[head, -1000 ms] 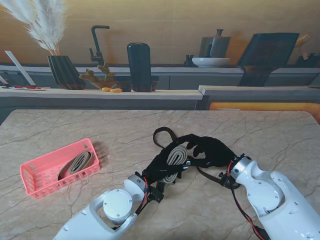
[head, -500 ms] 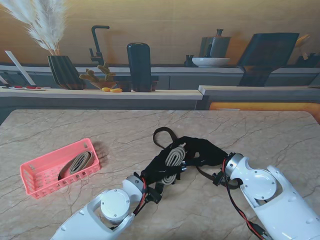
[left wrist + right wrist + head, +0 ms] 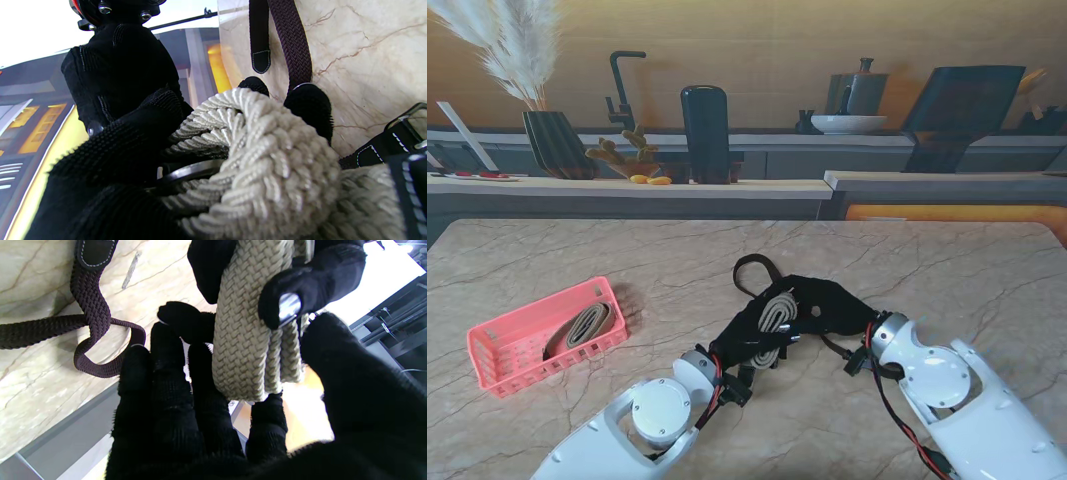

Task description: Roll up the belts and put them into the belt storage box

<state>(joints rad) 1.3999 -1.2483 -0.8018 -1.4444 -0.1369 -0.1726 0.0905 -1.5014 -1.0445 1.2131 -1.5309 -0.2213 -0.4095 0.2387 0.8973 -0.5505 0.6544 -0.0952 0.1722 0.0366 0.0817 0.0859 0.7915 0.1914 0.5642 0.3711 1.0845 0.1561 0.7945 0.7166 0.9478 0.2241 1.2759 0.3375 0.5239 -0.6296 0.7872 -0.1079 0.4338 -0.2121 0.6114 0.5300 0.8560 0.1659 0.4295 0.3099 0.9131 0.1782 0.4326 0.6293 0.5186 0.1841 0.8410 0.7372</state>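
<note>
1. Stand view: the left hand (image 3: 749, 335) is wrapped around the rolled beige belt (image 3: 776, 316), holding it above the marble table (image 3: 947, 270).
2. The right hand (image 3: 829, 305) cups the same roll, fingers pressed against its coils.
3. A dark brown belt (image 3: 757, 268) lies loose on the table just beyond the roll.
4. The pink storage box (image 3: 497, 350), well left of the roll, holds another coiled belt (image 3: 582, 326).

Both arms have white smooth shells with round joint covers; the left hand (image 3: 749, 335) and right hand (image 3: 832, 308) wear black knit gloves, with red and black cables at the wrists.
</note>
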